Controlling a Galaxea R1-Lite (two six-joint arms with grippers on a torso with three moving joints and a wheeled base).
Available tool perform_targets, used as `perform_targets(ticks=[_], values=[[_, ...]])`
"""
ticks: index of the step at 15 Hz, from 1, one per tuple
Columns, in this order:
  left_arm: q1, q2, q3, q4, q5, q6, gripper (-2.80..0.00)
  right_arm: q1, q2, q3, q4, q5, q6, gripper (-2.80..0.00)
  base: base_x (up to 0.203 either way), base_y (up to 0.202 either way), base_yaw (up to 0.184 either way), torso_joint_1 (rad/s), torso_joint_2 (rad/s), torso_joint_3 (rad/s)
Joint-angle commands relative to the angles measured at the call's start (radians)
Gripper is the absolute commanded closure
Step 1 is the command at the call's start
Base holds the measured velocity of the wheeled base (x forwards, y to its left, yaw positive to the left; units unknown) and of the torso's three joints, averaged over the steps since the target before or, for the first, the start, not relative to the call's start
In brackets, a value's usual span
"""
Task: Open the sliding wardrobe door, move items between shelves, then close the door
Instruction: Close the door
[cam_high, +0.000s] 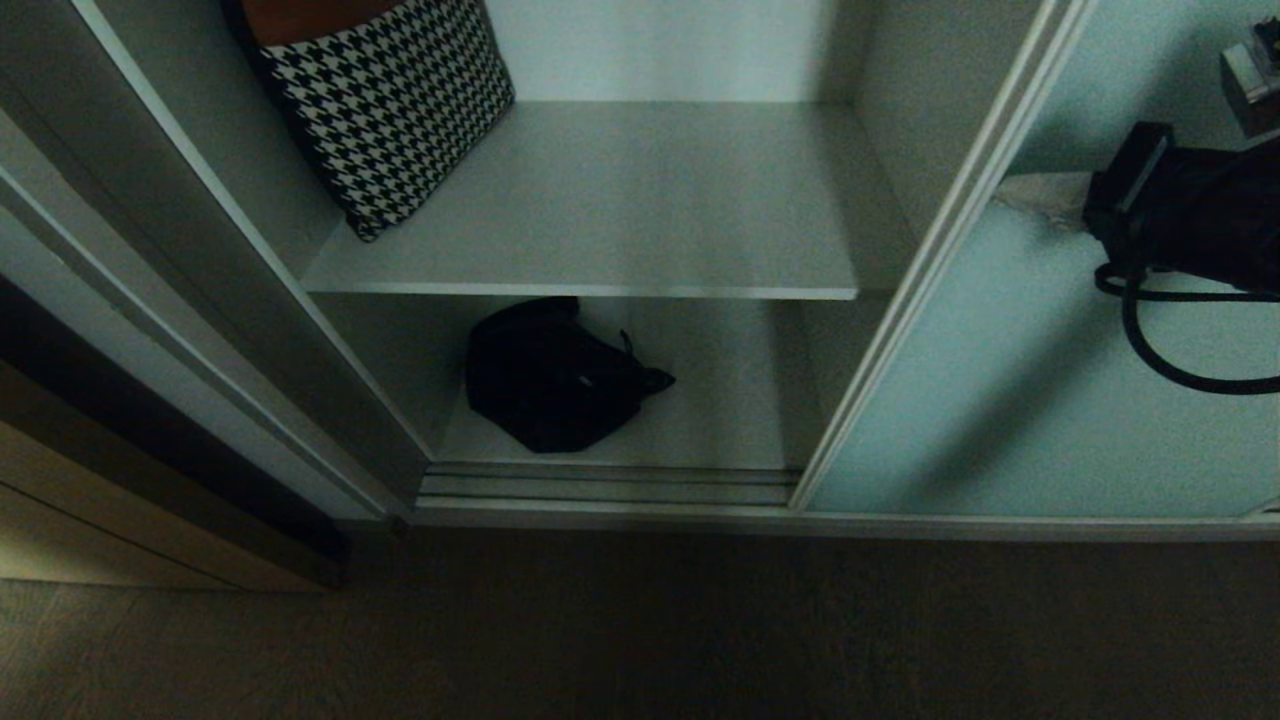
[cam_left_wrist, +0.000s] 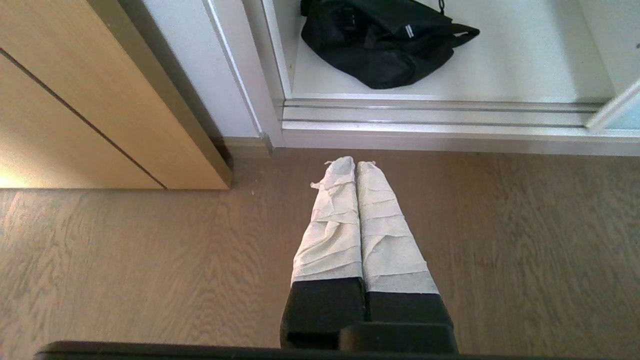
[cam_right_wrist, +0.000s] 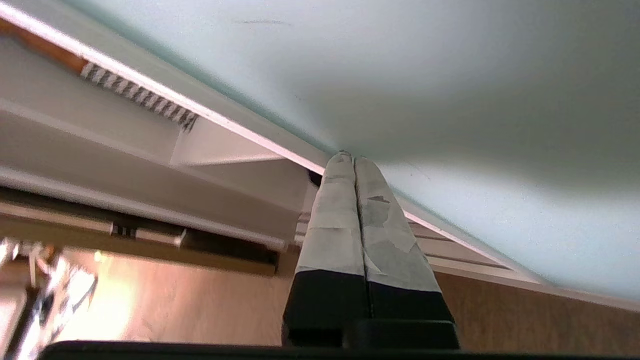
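Note:
The sliding wardrobe door (cam_high: 1050, 400), frosted pale glass in a silver frame, covers the right half of the opening. My right gripper (cam_high: 1002, 190) is shut, and its taped tips rest against the glass just beside the door's left frame edge; the right wrist view shows the same contact of gripper (cam_right_wrist: 350, 156) and door (cam_right_wrist: 450, 75). A black fabric bag (cam_high: 550, 380) (cam_left_wrist: 385, 40) lies on the lower shelf (cam_high: 720, 400). The upper shelf (cam_high: 640, 200) is bare in its middle. My left gripper (cam_left_wrist: 355, 162) hangs shut and empty over the floor, outside the head view.
A houndstooth cushion (cam_high: 390, 100) leans at the left end of the upper shelf. The door track (cam_high: 600, 485) runs along the wardrobe's foot. A wooden cabinet (cam_left_wrist: 100, 100) stands left of the wardrobe. A black cable (cam_high: 1160, 350) loops below my right arm.

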Motion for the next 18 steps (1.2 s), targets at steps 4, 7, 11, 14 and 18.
perform_targets(ticks=[4,7,11,14,18], values=[[0.000,0.001,0.000,0.000,0.000,0.001,0.00,0.213,0.120,-0.107,-0.003,-0.091,-0.108,0.00,0.000,0.000,0.000,0.000,0.00,0.000],[0.000,0.001,0.000,0.000,0.000,0.001,0.00,0.377,0.120,-0.091,-0.007,-0.203,-0.198,0.00,0.000,0.000,0.000,0.000,0.00,0.000],[0.000,0.001,0.000,0.000,0.000,0.001,0.00,0.464,-0.060,0.052,-0.099,-0.292,-0.272,0.00,0.000,0.000,0.000,0.000,0.00,0.000],[0.000,0.001,0.000,0.000,0.000,0.001,0.00,0.491,-0.233,0.157,-0.106,-0.303,-0.311,0.00,0.000,0.000,0.000,0.000,0.00,0.000],[0.000,0.001,0.000,0.000,0.000,0.001,0.00,0.433,-0.455,0.262,-0.090,-0.306,-0.317,0.00,0.000,0.000,0.000,0.000,0.00,0.000]])
